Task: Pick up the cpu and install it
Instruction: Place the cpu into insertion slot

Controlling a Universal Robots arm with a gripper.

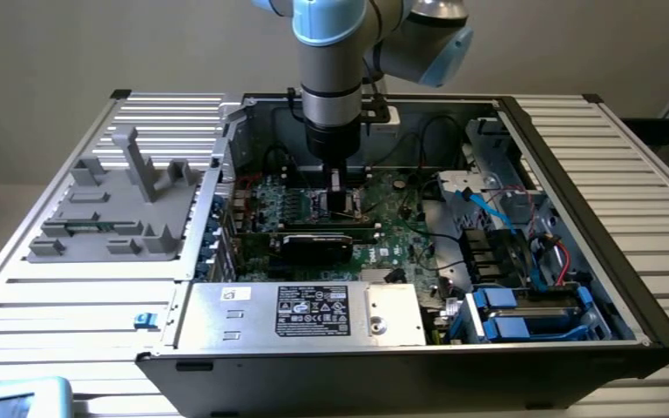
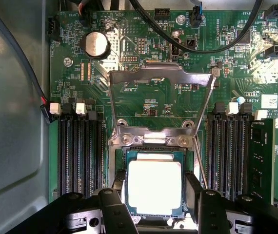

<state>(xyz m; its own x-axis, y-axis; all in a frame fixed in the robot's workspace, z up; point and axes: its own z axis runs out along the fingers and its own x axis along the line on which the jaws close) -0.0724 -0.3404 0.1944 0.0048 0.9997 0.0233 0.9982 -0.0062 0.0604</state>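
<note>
The cpu (image 2: 153,187), a flat square chip with a bright silver top and a thin green edge, lies level within the open socket (image 2: 151,139) on the green motherboard (image 2: 144,100). My gripper (image 2: 156,180) reaches down into the computer case (image 1: 567,187), and its black fingers (image 2: 193,187) press against two opposite sides of the chip. Beyond the chip, the socket's metal load plate (image 2: 161,78) stands flipped up. In the exterior view the gripper (image 1: 334,207) sits low over the middle of the board, hiding the chip.
Black memory slots (image 2: 78,151) flank the socket, with a memory module (image 2: 262,156) on one side. A black graphics card (image 1: 317,246) and the silver power supply (image 1: 300,313) lie nearer the case front. Cables (image 2: 202,48) cross the board. A grey fixture (image 1: 119,209) stands outside at the exterior view's left.
</note>
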